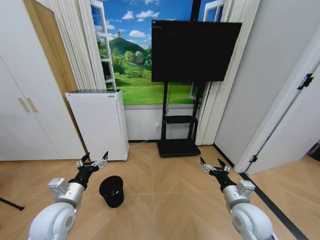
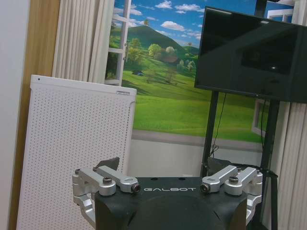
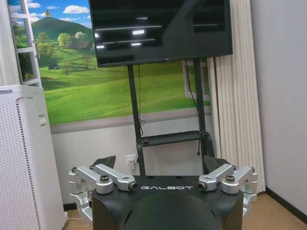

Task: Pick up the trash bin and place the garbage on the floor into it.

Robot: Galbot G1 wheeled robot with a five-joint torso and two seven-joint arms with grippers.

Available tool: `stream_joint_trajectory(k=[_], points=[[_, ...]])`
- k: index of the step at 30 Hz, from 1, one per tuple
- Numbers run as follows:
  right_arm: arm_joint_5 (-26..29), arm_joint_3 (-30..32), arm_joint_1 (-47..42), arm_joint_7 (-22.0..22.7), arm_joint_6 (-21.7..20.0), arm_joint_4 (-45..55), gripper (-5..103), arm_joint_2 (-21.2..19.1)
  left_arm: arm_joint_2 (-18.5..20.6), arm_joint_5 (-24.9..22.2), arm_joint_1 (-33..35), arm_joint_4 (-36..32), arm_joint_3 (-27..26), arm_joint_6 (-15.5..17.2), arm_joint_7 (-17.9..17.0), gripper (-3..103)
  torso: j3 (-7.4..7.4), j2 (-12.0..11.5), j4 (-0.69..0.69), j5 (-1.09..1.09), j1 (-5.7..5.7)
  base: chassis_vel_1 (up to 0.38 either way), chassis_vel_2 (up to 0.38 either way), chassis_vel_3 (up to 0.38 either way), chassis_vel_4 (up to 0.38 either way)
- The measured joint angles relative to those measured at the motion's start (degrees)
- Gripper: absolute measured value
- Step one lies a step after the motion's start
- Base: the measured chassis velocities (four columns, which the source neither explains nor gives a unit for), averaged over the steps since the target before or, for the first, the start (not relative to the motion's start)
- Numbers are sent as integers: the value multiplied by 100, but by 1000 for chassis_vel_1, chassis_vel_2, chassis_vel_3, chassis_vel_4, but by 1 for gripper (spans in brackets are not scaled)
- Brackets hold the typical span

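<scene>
Just right of the empty, spread-open left end effector (image 1: pixel 93 162) lies the trash bin (image 1: pixel 112 190).

The trash bin (image 1: pixel 111 191) lies on the floor (image 1: pixel 165 195) just right of the left gripper (image 1: pixel 93 163) and well left of the right gripper (image 1: pixel 213 165). Beyond the left gripper stands the perforated appliance (image 1: pixel 98 123); beyond the right gripper, slightly left, stands the screen (image 1: pixel 194 50) on its stand (image 1: pixel 178 132).
</scene>
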Motion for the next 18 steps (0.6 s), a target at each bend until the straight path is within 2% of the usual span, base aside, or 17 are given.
stream_joint_trajectory(k=[3,5,7,8,11,13,14,15,17,18], points=[[0,26,-4,-6,3,-1,100,0,-10,1,10,1,1,-8,9,100,-4,-1,3,-11,-4,340,-370,-365,357],[2,53,-4,-11,3,-10,100,-8,-18,1,12,0,2,-17,20,100,-4,-4,1,3,-4,370,-351,-379,372],[4,68,-3,-12,3,-15,100,-12,-23,1,12,0,2,-20,22,100,-5,-4,-1,-3,-6,369,-378,-341,361],[5,77,0,-17,4,-18,100,-15,-30,4,17,1,2,-27,25,100,-5,-5,2,-13,-6,337,-378,-377,365],[6,90,-3,-18,5,-28,100,-12,-52,9,28,-1,4,-31,47,100,-6,-7,1,6,-6,378,-357,-372,355],[-8,99,-12,-22,18,-28,100,-2,-79,21,43,0,9,-38,57,100,-6,-9,2,-14,-6,354,-357,-349,348],[-8,99,-12,-22,18,-28,100,-2,-79,21,43,0,9,-38,57,100,-6,-9,2,-14,-6,354,-354,-349,355],[-30,100,-16,-23,54,-49,100,2,-90,25,49,0,13,-46,60,100,-6,-10,2,1,-5,376,-307,-355,355],[-43,99,-17,-23,80,-68,100,5,-92,27,51,-5,12,-59,60,100,-7,-10,1,7,-6,376,-307,-294,313],[-53,99,-18,-22,99,-79,100,9,-94,29,54,-4,12,-63,60,100,-8,-10,1,-6,-8,311,-344,-294,282]])
